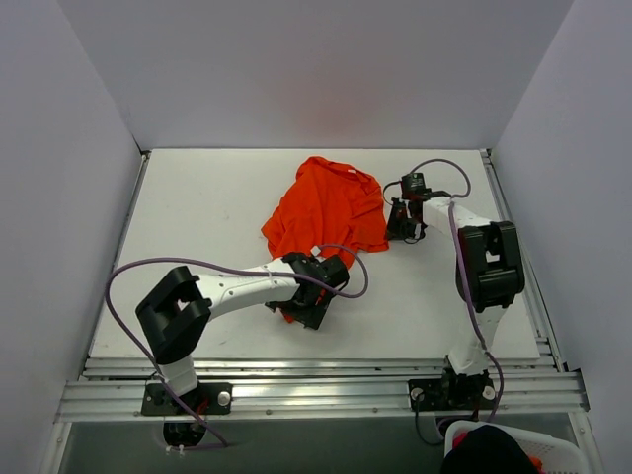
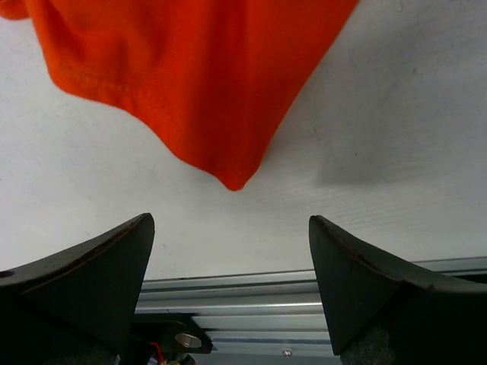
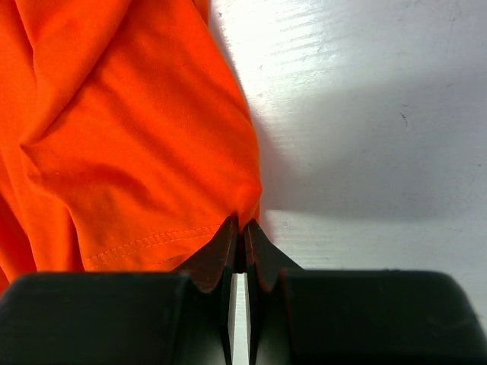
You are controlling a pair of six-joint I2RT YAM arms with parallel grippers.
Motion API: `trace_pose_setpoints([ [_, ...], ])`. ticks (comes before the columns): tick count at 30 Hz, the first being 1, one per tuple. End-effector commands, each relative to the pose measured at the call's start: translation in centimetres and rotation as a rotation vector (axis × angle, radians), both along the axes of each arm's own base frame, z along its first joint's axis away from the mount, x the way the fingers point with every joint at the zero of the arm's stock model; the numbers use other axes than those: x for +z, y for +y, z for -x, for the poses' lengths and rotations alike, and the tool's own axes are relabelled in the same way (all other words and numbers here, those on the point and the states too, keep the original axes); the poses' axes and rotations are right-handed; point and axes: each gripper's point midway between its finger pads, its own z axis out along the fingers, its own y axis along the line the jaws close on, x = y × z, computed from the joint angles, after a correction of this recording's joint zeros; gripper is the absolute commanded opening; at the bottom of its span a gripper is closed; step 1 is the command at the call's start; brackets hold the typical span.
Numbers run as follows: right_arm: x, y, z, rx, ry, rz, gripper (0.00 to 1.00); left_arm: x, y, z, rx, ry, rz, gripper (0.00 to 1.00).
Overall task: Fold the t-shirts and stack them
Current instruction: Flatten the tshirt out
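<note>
A bright orange-red t-shirt point(image 1: 331, 207) lies on a white table point(image 1: 197, 217) enclosed by pale walls, with a robot arm at either side of it.

At left, the left arm point(image 1: 237, 286), looped by a purple cable point(image 1: 123, 286), stretches from its base at the near rail point(image 1: 316, 390) toward the middle of the table. The left gripper point(image 1: 308, 306) hangs over the t-shirt's near end with its jaws wide apart. In the left wrist view its two dark fingers point(image 2: 99, 281) frame bare table and the rail. A pointed corner of the cloth, its stitched hem showing, ends just short of the gap and touches neither finger. In the top view a scrap of orange shows beside this gripper.

In the centre, the t-shirt is bunched and wrinkled on the far half of the table rather than spread flat.

At right, the right gripper point(image 1: 405, 222) sits at the t-shirt's right edge with its jaws pressed together. The right wrist view shows its fingertips point(image 3: 217, 258) meeting where a hemmed corner of the cloth comes to a point, pinching it. From there the fabric runs off in folds to the left and throws a shadow on the table to the right. The right arm point(image 1: 484, 262) bends back to its base on the rail. At the bottom right, below the table's edge, a white basket point(image 1: 553, 444) holds something dark.
</note>
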Motion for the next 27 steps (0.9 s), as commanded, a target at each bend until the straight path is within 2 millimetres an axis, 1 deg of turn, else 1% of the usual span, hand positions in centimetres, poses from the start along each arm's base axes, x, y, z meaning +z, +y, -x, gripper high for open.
trace_pose_setpoints([
  [1, 1.9, -1.1, 0.8, -0.005, -0.012, 0.017, 0.0, -0.2, -1.9, -2.4, -0.084, -0.067, 0.007, 0.92],
  [6, 2.6, -1.9, 1.0, -0.011, -0.021, 0.027, 0.0, -2.4, -2.2, -2.9, -0.138, -0.061, 0.002, 0.9],
  [9, 2.6, -2.4, 1.2, -0.014, -0.014, 0.034, 0.0, -3.5, -2.3, -3.2, -0.148, -0.048, -0.01, 0.87],
  [10, 2.5, -2.6, 1.3, -0.015, -0.011, 0.037, 0.0, -3.8, -2.2, -3.3, -0.15, -0.045, -0.019, 0.81],
  [13, 2.7, -3.0, 1.4, -0.022, -0.011, 0.042, 0.0, -4.7, -2.1, -3.3, -0.154, -0.033, -0.039, 0.72],
  [14, 2.7, -3.1, 1.5, -0.025, -0.011, 0.041, 0.0, -4.9, -2.0, -3.3, -0.15, -0.033, -0.041, 0.69],
  [16, 2.8, -3.3, 1.5, -0.026, -0.012, 0.045, 0.0, -5.3, -1.7, -3.3, -0.143, -0.025, -0.054, 0.68],
  [17, 2.9, -3.3, 1.5, -0.027, -0.013, 0.045, 0.0, -5.5, -1.6, -3.3, -0.143, -0.023, -0.057, 0.63],
  [18, 2.9, -3.3, 1.5, -0.028, -0.013, 0.045, 0.0, -5.8, -1.4, -3.3, -0.14, -0.021, -0.062, 0.61],
  [25, 3.1, -3.5, 1.3, -0.032, -0.013, 0.046, 0.0, -6.9, 0.3, -3.5, -0.108, 0.0, -0.09, 0.59],
  [27, 3.2, -3.6, 1.2, -0.033, -0.012, 0.052, 0.0, -7.3, 1.1, -3.4, -0.097, 0.012, -0.095, 0.59],
])
